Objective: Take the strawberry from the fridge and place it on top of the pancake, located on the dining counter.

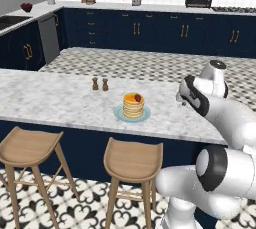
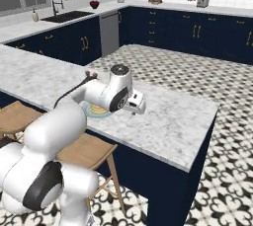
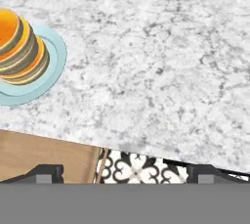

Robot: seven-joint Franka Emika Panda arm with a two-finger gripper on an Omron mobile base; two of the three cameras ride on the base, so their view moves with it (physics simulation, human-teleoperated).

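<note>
The pancake [image 1: 133,106] is a short golden stack on a pale blue-green plate [image 1: 120,115] on the dining counter [image 1: 55,100]. A tiny dark-red strawberry [image 1: 137,97] rests on top of the stack. My gripper [image 2: 140,105] hovers over the counter just to the right of the stack, apart from it, open and holding nothing. In the hand view the fingertips [image 3: 46,173] stand wide apart around the gripper [image 3: 128,174], above the counter's near edge [image 3: 146,61], with the pancake [image 3: 19,47] and plate [image 3: 52,64] at the upper left. The fridge is out of view.
Two small brown shakers [image 1: 100,84] stand behind and to the left of the plate. Wooden stools [image 1: 30,145] [image 1: 132,159] line the counter's near side, one just below the hand [image 3: 49,157]. The left-hand worktop holds a sink [image 2: 66,17].
</note>
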